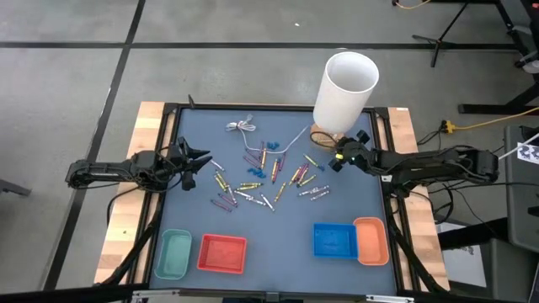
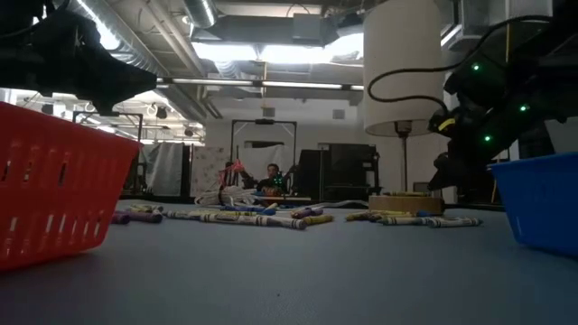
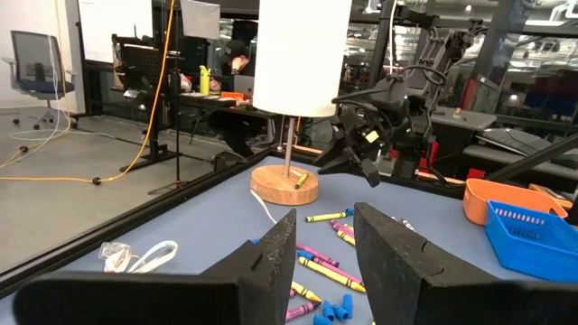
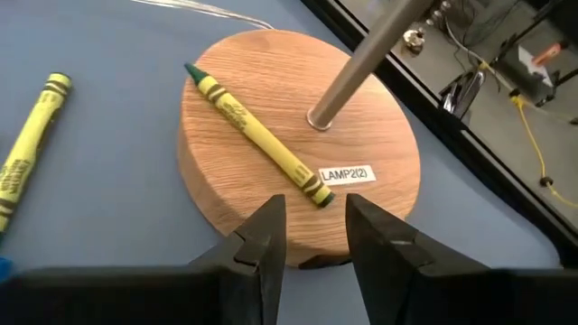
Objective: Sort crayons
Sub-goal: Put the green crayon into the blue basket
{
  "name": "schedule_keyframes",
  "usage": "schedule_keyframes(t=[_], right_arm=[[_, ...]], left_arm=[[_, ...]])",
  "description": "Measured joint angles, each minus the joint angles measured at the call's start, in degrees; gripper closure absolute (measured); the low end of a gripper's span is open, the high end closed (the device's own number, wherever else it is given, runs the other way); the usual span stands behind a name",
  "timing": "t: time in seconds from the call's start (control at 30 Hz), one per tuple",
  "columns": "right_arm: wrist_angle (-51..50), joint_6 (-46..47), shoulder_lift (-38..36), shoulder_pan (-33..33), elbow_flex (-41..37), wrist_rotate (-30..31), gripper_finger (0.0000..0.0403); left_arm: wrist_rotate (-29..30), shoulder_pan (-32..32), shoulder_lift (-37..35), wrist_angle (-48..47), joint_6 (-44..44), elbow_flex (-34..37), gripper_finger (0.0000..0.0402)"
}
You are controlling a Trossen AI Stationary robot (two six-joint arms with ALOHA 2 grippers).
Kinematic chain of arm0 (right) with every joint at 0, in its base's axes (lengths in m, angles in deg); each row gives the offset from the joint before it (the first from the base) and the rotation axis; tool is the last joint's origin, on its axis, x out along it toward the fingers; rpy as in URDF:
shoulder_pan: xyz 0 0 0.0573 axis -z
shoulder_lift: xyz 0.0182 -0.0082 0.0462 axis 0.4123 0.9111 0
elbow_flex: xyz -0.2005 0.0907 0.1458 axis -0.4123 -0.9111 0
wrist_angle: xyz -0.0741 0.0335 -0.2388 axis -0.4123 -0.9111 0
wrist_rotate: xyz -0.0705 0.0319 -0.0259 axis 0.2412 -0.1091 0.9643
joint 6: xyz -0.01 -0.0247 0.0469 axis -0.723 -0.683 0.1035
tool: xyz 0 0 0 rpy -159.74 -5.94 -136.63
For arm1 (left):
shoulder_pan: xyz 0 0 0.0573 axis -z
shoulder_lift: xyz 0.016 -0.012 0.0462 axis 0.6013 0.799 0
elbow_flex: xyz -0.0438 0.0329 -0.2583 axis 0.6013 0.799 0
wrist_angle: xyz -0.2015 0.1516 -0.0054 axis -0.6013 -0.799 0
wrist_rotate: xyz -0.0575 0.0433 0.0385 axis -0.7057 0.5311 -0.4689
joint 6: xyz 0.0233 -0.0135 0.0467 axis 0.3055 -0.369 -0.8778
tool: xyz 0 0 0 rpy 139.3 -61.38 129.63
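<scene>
Several crayons (image 1: 265,178) in yellow, purple, red and pale colours lie scattered flat on the middle of the blue-grey mat. One yellow crayon with a green tip (image 4: 257,135) lies on the lamp's round wooden base (image 4: 379,171). Another yellow crayon (image 4: 32,135) lies on the mat beside that base. My right gripper (image 4: 316,217) is open and hovers just short of the base's edge, slanting down, its fingers pointing at the end of the crayon on the base. My left gripper (image 1: 205,160) stands open and level at the mat's left edge, away from the crayons.
The lamp with its tall white shade (image 1: 345,84) stands at the far right of the mat. A thin white cable (image 1: 244,128) runs from it along the far side. Small blue bits (image 1: 259,174) lie among the crayons. Teal (image 1: 175,254), red (image 1: 223,254), blue (image 1: 334,240) and orange (image 1: 371,240) bins line the near edge.
</scene>
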Motion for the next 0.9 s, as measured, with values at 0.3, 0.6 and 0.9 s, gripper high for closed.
schedule_keyframes(t=[0.3,0.6,0.9], right_arm=[[2.6,0.0,0.0,4.8,0.0,-7.0,0.0286],[4.9,-2.2,0.0,5.8,0.0,-10.0,0.0286],[4.8,-1.1,0.0,5.7,0.0,-10.0,0.0286]], left_arm=[[0.0,0.0,0.0,0.0,0.0,0.0,0.0302],[0.0,0.0,0.0,0.0,0.0,0.0,0.0302],[0.0,0.0,0.0,0.0,0.0,0.0,0.0302]])
